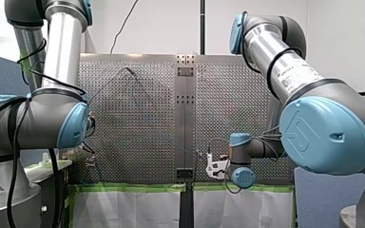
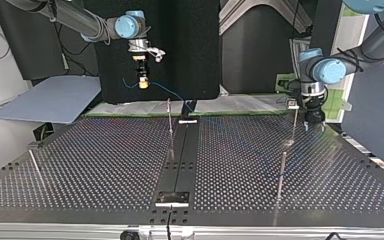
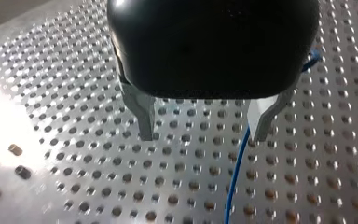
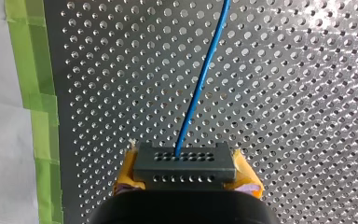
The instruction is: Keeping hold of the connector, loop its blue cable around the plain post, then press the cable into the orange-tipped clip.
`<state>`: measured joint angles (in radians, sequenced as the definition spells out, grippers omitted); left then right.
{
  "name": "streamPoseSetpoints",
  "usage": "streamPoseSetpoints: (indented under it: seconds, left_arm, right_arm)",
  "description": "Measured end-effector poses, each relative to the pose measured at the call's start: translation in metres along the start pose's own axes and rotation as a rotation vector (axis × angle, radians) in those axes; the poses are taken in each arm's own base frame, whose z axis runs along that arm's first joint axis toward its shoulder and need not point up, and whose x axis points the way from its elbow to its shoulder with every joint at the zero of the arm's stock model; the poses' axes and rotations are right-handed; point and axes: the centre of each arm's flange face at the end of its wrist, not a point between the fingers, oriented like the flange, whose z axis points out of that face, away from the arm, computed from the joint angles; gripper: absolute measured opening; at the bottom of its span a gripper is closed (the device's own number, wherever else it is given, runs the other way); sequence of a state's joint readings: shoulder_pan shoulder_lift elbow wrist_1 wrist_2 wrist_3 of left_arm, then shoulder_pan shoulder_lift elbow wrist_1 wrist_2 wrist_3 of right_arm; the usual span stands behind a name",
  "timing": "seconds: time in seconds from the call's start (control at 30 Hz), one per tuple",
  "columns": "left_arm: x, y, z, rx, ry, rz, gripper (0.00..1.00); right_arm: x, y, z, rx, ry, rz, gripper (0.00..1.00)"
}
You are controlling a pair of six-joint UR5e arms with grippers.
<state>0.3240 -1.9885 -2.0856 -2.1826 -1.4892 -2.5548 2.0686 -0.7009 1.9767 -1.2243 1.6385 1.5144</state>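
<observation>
**Slim blue cable held at its plug, ready for routing**

The connector [image 4: 185,156], a small dark-grey block with two rows of pinholes, looks rigid and light. It is the sound place to hold, since its flat ends give the pads something to bite on. The blue cable [image 4: 205,70] leaving its face is thin and round. It will likely bend easily around a post yet spring back, so it probably needs steady tension and no hard tug on the plug.

My right gripper [image 4: 185,175] is clamped on the connector, its yellow pads [image 4: 248,183] pressing either end. In the upper left of the top view it holds the block raised above the bench [image 3: 74,93], and the cable trails off toward the bench's middle.

My left gripper [image 3: 204,135] hangs low over the bench with its metal fingers [image 3: 144,116] apart. The cable runs just inside one finger, unpinched.

Thin rods [image 2: 282,172] stand on the bench. I cannot tell which is the plain post or the clip.
</observation>
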Motion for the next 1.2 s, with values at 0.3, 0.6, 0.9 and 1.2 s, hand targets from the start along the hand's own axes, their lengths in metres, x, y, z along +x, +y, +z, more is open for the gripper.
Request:
streamPoseSetpoints:
  seconds: [0.3, 0.6, 0.9, 1.2]
  left_arm:
    - [-0.003, 0.011, -0.008, -0.113, -0.024, 0.08, 0.98]
    - [-0.001, 0.008, -0.008, -0.101, -0.023, 0.114, 0.98]
    - [0.006, -0.011, -0.009, -0.024, 0.052, 0.085, 0.98]
    - [0.0, -0.048, -0.017, 0.041, 0.123, 0.045, 0.98]
  right_arm:
    - [0.0, 0.0, 0.0, 0.0, 0.0, 0.0, 0.0]
    - [0.0, 0.0, 0.0, 0.0, 0.001, 0.0, 0.0]
    - [0.001, 0.0, 0.001, 0.0, 0.003, 0.0, 0.0]
    - [0.001, 0.0, 0.001, 0.001, 0.003, 0.0, 0.0]
